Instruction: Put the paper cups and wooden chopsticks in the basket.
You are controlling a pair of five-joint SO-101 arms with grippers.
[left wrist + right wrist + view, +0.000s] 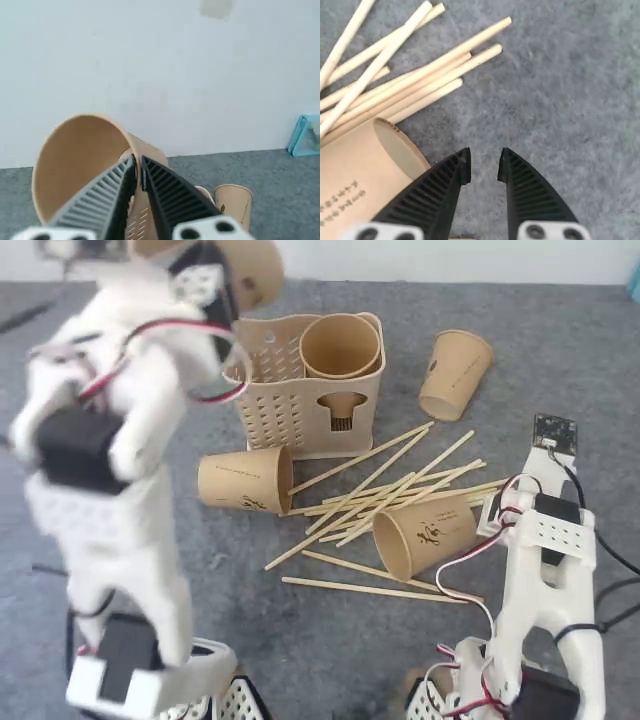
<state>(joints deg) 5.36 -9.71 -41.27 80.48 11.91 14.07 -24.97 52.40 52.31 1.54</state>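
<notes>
While the left gripper point(138, 162) clamps a paper cup point(75, 155), fingers point(167, 186) straddle its rim.

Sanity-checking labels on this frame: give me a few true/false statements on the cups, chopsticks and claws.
1. The left claw is shut on the rim of a paper cup. True.
2. The basket holds no cups. False: a second cup stands in the basket.
3. The right claw is open over the gray mat. True.
4. The chopsticks are in the basket. False: the chopsticks lie scattered on the mat.
</notes>
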